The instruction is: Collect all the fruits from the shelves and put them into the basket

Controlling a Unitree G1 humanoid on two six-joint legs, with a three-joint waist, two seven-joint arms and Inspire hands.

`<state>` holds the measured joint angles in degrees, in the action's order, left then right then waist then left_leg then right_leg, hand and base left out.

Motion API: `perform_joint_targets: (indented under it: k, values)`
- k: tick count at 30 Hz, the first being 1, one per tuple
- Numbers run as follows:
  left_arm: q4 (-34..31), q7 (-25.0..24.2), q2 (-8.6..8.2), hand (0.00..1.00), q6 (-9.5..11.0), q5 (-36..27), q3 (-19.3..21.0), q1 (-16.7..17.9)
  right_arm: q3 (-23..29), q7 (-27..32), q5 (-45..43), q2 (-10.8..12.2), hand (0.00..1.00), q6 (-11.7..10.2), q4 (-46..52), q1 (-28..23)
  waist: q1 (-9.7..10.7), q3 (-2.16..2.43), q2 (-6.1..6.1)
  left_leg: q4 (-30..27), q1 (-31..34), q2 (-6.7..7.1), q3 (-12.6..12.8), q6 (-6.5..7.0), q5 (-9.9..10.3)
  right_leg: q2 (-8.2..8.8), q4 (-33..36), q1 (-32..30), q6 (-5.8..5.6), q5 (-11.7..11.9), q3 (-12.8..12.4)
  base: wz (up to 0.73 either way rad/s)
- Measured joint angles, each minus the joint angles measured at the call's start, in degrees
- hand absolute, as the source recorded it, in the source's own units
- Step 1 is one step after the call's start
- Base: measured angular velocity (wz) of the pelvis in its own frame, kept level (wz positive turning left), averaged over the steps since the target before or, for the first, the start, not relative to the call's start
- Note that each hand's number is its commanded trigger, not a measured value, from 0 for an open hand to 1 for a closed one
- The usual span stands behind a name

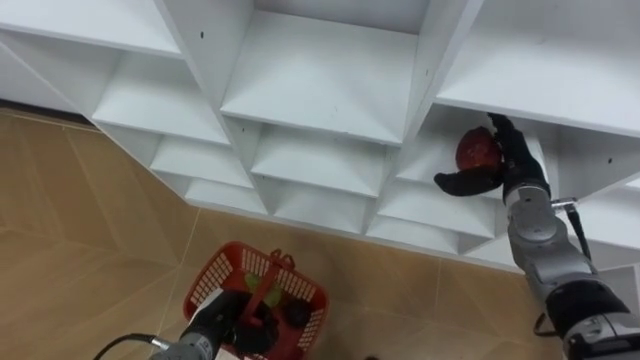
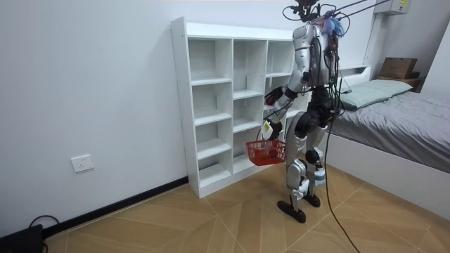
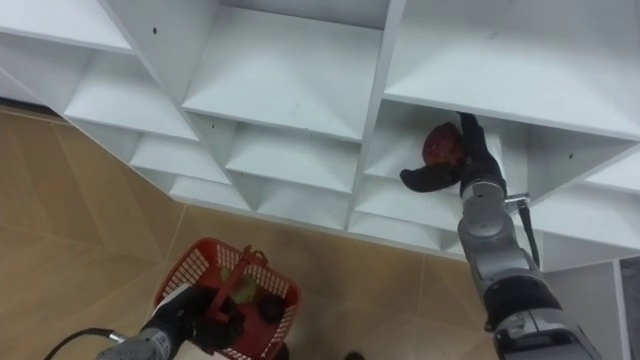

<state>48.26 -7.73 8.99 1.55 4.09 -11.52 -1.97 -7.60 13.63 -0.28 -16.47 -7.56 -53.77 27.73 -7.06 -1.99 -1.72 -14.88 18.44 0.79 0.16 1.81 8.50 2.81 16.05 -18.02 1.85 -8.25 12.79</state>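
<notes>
Nearest the robot, low at its left side, the left hand (image 1: 238,326) has its fingers curled round the handle of the red basket (image 1: 205,278). The basket already carries some fruit, a dark piece (image 1: 297,315) among it. Beyond, in a right-hand compartment of the white closet (image 1: 320,110), the red fruit (image 1: 477,152) sits on its shelf. The right hand (image 1: 515,165) is spread about it, fingers up its far side and thumb stretched beneath, not yet closed; actual contact cannot be confirmed. Assessment: the fruit appears round, firm and smooth-skinned, light for this hand, liable to roll or slip and to bruise under a hard squeeze. Recommended hold is across its widest part, thumb opposite fingers. No brand, label or legible writing noted on fruit, basket or closet.
</notes>
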Motion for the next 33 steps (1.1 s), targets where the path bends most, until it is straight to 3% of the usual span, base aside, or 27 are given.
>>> perform_joint_targets:
  k: [5,33]
  values:
    - [0.0,-0.2,-0.02,1.0,0.0,-0.1,-0.1,0.0,-0.1,-0.6,0.2,-0.9,1.0,0.1,-0.1,0.1,0.0,0.0,0.0,0.0,0.0,-0.03,0.1,-0.01,0.0,0.0,0.1,0.0,0.0,0.0,-0.1,0.0]
    - [1.3,-0.2,-0.03,1.0,0.0,-0.1,-1.8,-1.3,-0.2,-1.8,1.9,-0.8,1.0,-0.5,-1.6,0.4,0.1,-0.04,-0.12,0.0,0.0,-0.08,1.4,0.08,-0.1,0.09,-0.2,-0.1,0.16,-0.1,-0.4,0.0]
